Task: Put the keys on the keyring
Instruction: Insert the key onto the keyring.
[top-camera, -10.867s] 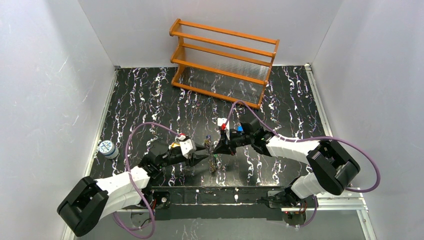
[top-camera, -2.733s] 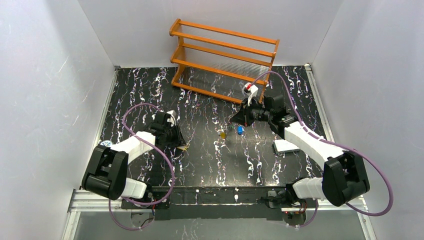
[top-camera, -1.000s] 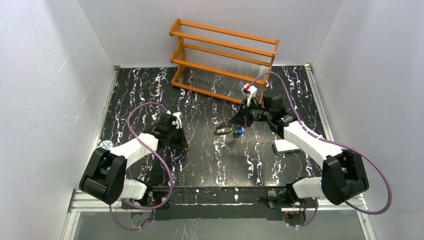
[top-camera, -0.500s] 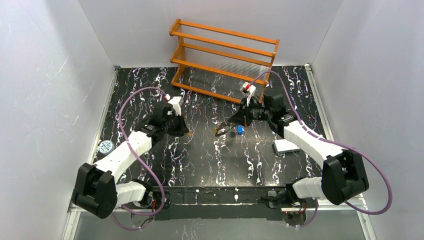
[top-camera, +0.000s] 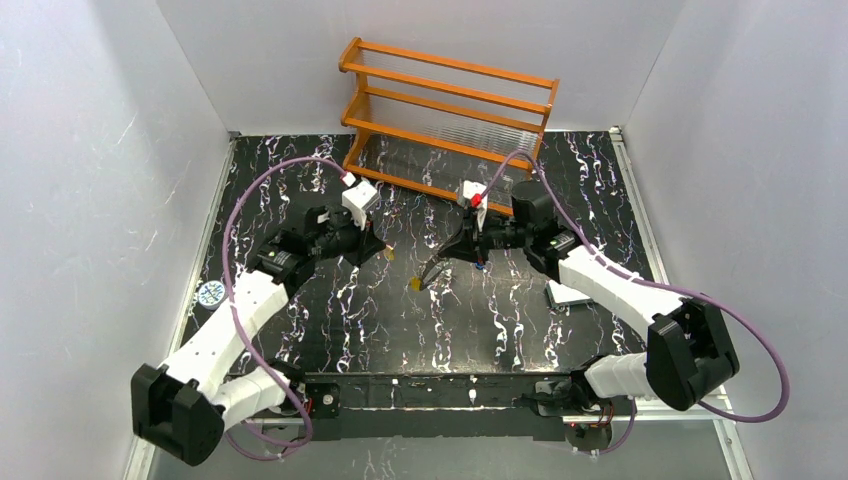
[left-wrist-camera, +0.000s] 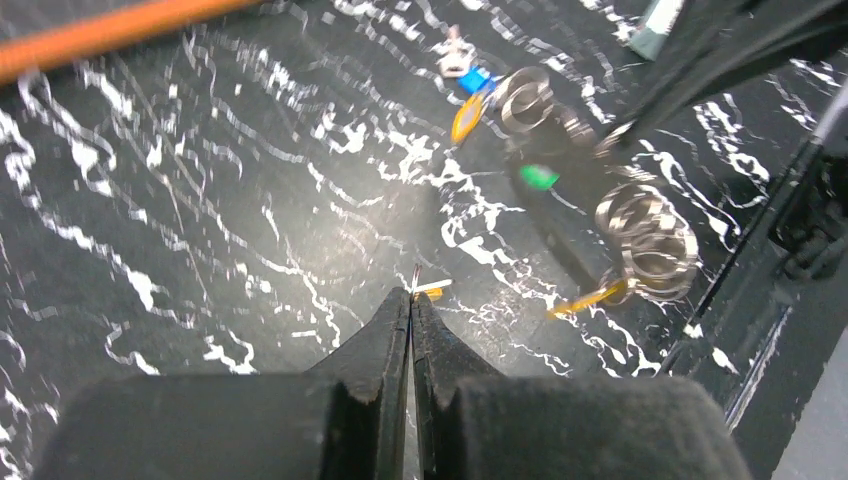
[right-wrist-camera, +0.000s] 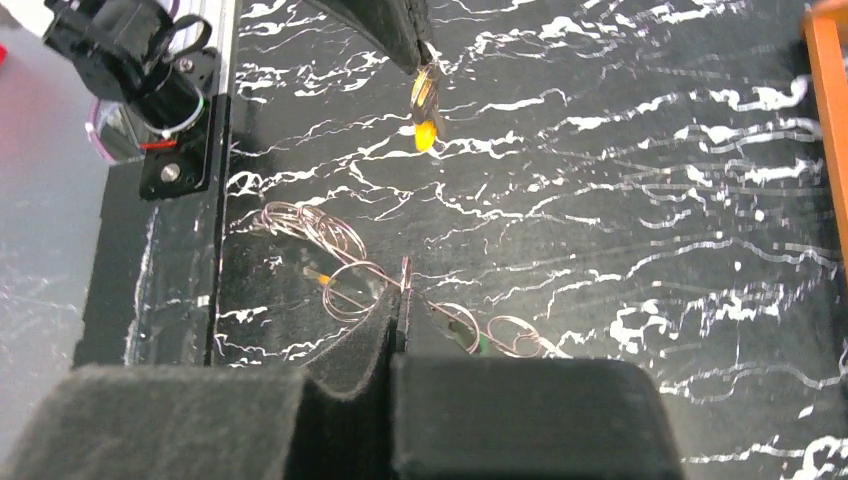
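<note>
Top camera looks down from behind; wrist cameras closely face shared tabletop (top-camera: 300, 170).

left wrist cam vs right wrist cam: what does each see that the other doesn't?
Left wrist only: a blue key head by the far rings. Right wrist only: an arm base at the table edge. Both: the keyring chain pinched by the shut right gripper, a green key head among its rings, and the yellow key in the shut left gripper.
</note>
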